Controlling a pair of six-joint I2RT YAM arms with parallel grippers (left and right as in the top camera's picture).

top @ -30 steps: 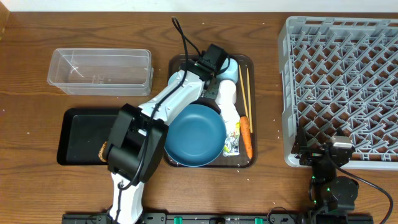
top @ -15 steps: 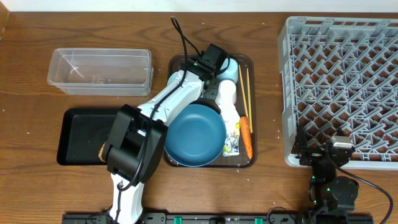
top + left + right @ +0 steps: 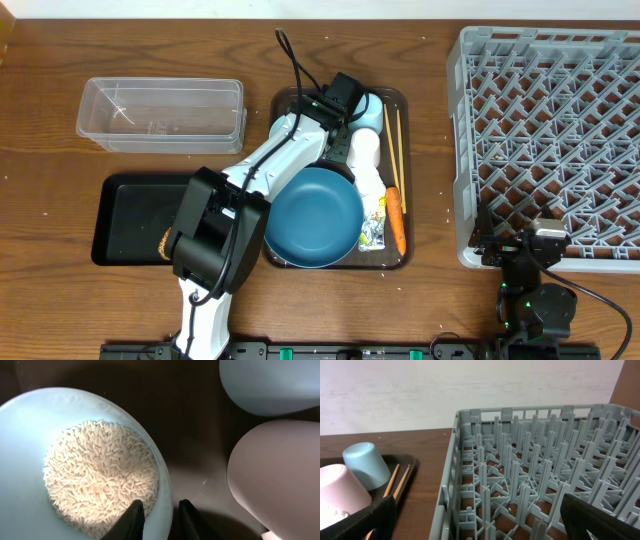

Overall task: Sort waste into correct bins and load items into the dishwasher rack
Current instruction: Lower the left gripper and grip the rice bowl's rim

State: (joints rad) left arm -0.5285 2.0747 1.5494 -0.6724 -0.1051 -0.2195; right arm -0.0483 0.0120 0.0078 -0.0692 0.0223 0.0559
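My left gripper point(image 3: 340, 100) point(image 3: 162, 515) is over the far end of the dark brown tray point(image 3: 290, 100). Its jaws straddle the rim of the small pale blue bowl point(image 3: 30, 415), one finger point(image 3: 134, 516) inside by the white rice point(image 3: 100, 475), the other outside, part open around the rim. The light blue cup point(image 3: 368, 108) point(image 3: 270, 385) and whitish-pink cup point(image 3: 362, 150) point(image 3: 280, 475) lie beside it. The dark blue dish point(image 3: 313, 216), chopsticks point(image 3: 393, 145), carrot point(image 3: 397, 218) and wrapper point(image 3: 374, 225) are on the tray. My right gripper point(image 3: 525, 250) point(image 3: 480, 520) is open and empty at the grey rack's point(image 3: 550, 140) near edge.
A clear tub point(image 3: 160, 115) stands at the back left. A black tray point(image 3: 130, 215) in front of it holds a small brown lump point(image 3: 165, 240). The right wrist view shows the rack's pegs point(image 3: 535, 460) close ahead and both cups at far left.
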